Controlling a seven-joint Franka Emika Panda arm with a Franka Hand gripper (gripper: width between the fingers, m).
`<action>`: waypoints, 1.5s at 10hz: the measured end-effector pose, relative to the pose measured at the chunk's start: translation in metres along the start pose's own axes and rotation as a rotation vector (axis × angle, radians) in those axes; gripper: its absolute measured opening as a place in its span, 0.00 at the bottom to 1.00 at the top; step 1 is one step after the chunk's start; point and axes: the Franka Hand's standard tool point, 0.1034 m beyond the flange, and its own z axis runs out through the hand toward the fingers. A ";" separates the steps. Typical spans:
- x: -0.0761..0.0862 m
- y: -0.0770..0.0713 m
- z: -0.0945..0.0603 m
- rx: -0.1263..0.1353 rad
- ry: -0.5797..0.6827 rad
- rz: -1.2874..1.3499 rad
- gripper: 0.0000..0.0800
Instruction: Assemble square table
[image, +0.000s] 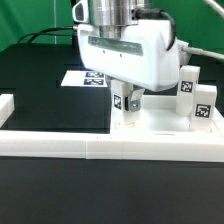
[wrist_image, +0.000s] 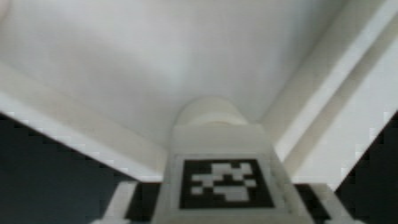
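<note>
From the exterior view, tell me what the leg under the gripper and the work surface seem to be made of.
The leg looks like white hard plastic, with a smooth, even, slightly glossy face and rounded edges; the tag on it looks like flat printed paper or a sticker. The work surface looks like matte black fabric or a mat, dark with no glare, though the weave is too blurred to confirm.

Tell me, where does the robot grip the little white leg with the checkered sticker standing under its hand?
Probably its upper part, coming straight down from above. The leg block stands upright right beneath the gripper, and the two fingers already pinch its opposite sides.
</note>
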 end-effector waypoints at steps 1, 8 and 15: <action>-0.001 0.001 0.000 -0.013 -0.011 0.165 0.33; -0.002 -0.001 0.001 -0.012 -0.044 0.660 0.35; -0.003 -0.009 0.001 0.037 0.000 -0.012 0.81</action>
